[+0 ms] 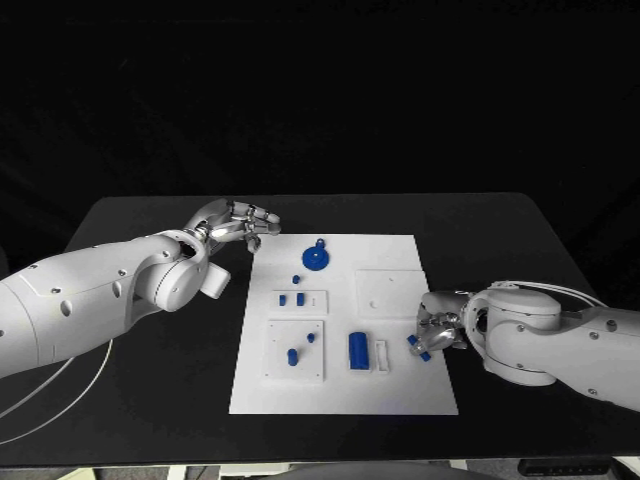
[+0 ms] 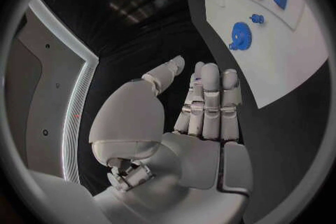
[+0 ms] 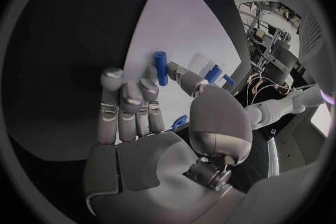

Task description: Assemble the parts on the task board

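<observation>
The task board (image 1: 392, 395) lies in the middle of the table (image 1: 147, 420). The left hand (image 1: 234, 222) sits off the board's far left corner, the right hand (image 1: 438, 330) at its right edge. On the board, a gear (image 1: 317, 258) lies toward the far side, two small pegs (image 1: 293, 298) nearer on the left, a long block (image 1: 359, 350) nearer still, beside the right hand.
</observation>
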